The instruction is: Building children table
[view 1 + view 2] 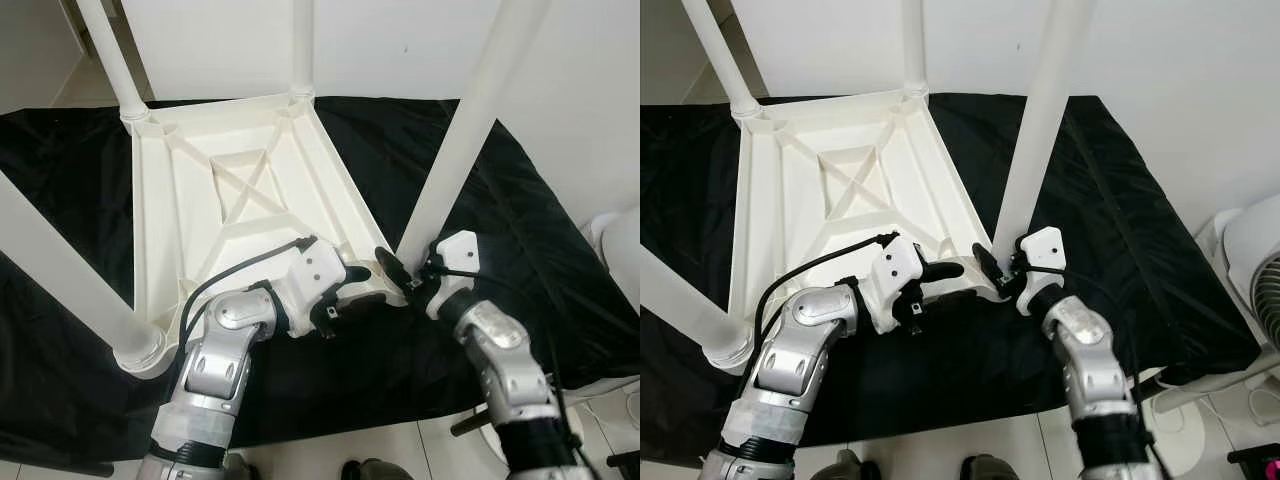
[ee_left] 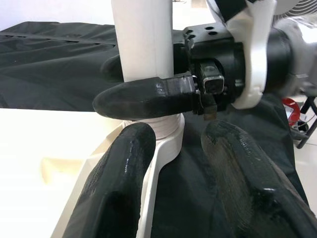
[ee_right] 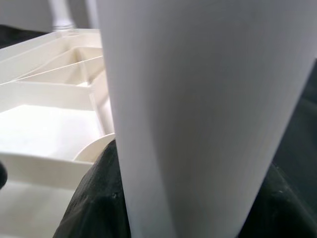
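— Left wrist view: are our jaws gripping?
— Our right gripper (image 1: 400, 268) is clamped round the near right leg (image 1: 462, 135) at its socket; our left gripper (image 1: 350, 300) is spread over the tabletop's (image 1: 245, 180) near right corner.
— Progress?
— Table's upturned on the black cloth (image 1: 520, 230); four legs stand, this one seemingly being seated.

White wall (image 1: 1200, 90), black cloth (image 1: 1120, 230) spread over a work table, pale tiled floor (image 1: 970, 440), white fan (image 1: 1252, 262) at right
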